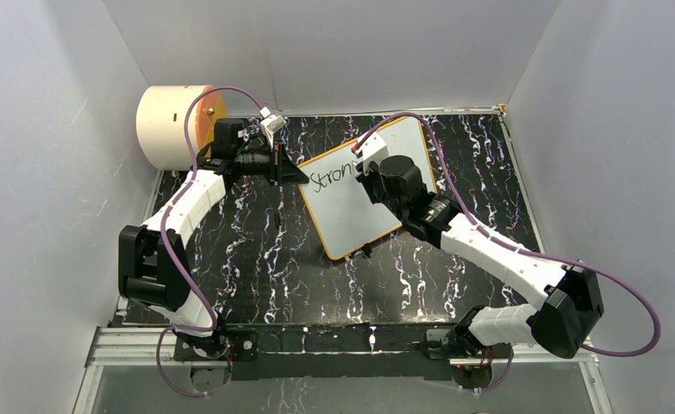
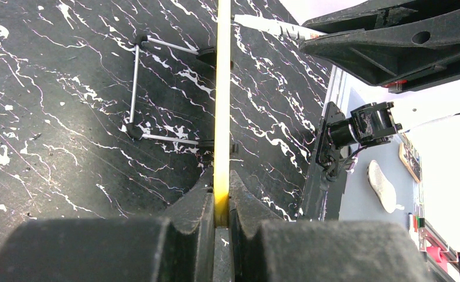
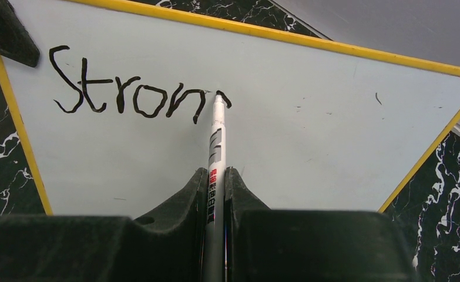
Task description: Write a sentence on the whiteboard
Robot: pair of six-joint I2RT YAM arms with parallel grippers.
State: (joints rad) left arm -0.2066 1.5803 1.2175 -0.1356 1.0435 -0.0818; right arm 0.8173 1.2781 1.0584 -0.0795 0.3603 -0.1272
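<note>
We've only got "Stron" and a starting stroke upper left on the whiteboard (image 3: 309,135), left jaws pinching its edge, right jaws clamping the marker (image 3: 217,147), so most remains.

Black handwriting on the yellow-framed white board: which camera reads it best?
Right wrist view: the handwriting is large and sharp, reading "Stron" with a further stroke at the tip of the white marker. Top external shows it small, its end hidden by the right arm. Left wrist sees only the whiteboard's yellow edge.
</note>
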